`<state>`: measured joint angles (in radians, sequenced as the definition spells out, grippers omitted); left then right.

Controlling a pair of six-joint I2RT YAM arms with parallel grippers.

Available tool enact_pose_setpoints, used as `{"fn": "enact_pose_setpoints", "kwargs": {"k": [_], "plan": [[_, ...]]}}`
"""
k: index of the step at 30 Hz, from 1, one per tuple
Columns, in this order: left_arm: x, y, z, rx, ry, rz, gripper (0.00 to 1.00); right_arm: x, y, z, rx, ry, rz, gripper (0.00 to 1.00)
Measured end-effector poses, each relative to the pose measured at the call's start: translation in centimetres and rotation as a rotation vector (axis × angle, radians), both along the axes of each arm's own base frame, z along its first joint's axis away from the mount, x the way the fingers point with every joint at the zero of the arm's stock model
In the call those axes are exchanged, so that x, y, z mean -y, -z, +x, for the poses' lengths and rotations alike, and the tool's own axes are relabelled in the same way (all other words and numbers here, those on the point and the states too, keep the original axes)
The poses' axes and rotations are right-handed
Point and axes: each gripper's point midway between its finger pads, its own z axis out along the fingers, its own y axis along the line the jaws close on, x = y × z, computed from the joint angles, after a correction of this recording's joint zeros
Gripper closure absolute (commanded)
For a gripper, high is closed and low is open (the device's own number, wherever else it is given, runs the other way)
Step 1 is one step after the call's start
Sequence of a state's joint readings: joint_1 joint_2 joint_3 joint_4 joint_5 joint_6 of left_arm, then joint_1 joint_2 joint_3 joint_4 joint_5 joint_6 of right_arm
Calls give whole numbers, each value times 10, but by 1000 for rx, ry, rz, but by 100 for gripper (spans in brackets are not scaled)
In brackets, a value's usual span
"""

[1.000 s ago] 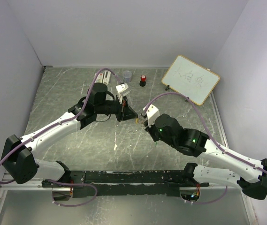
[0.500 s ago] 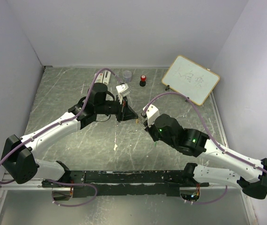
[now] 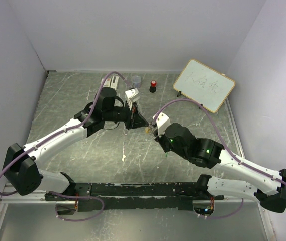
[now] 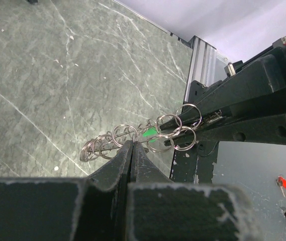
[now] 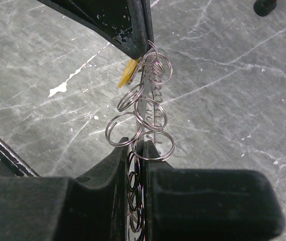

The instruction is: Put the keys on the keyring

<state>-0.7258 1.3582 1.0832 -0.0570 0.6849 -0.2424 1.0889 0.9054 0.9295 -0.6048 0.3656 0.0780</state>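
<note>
Top view: the left gripper [image 3: 135,119] and the right gripper [image 3: 153,128] meet tip to tip above the middle of the table [image 3: 62,110], well in front of the whiteboard [image 3: 204,85]; what they hold between them is too small to read here.

Left wrist view: the left jaws are pressed together on the keyring [image 4: 141,134], pinching it at its fringe of small loops; the ring is seen nearly edge-on, so it reads as a chain whose long axis runs from lower left, just past the left fingertips, up and right to the right gripper's fingers; a sliver of green among the loops is probably the green key [image 4: 150,132], though I cannot tell whether it is threaded on.

Right wrist view: the right jaws are closed on the same ring at its near end; the ring stretches away from them towards the left gripper, so its long axis lies along the line between the two tools; the yellow key [image 5: 128,74] hangs just beside the left fingertip, slanting down and to the left, touching the loops.

In my judgement the step is threading a key; both pinches should hold firm, the ring kept lightly taut, and one wrist turned in small amounts; pulling apart risks a slip.
</note>
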Motion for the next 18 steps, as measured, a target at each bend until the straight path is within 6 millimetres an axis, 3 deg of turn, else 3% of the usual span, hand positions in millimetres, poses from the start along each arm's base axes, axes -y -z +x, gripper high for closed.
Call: {"fn": "enact_pose_setpoints", "kwargs": {"k": [18], "plan": [[0, 4, 1, -38, 1, 38, 93, 1, 1, -2, 3, 0, -11, 100]]}}
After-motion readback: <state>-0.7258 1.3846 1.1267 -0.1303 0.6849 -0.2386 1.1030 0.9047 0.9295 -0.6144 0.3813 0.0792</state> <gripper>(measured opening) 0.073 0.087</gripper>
